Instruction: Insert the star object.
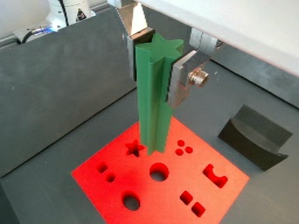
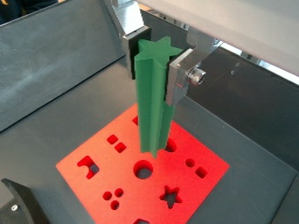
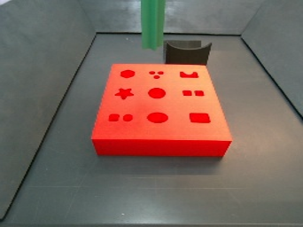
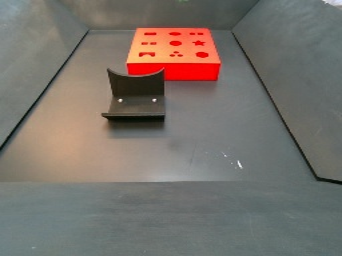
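The gripper grips the star object near its top, upright above the red block. Treat it as rigid, light, probably slick; keep your hold high.

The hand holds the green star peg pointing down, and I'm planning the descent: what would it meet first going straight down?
Probably the red block: the star object, shut in the hand, hangs over its top face near the holes; exact hole alignment is unclear.
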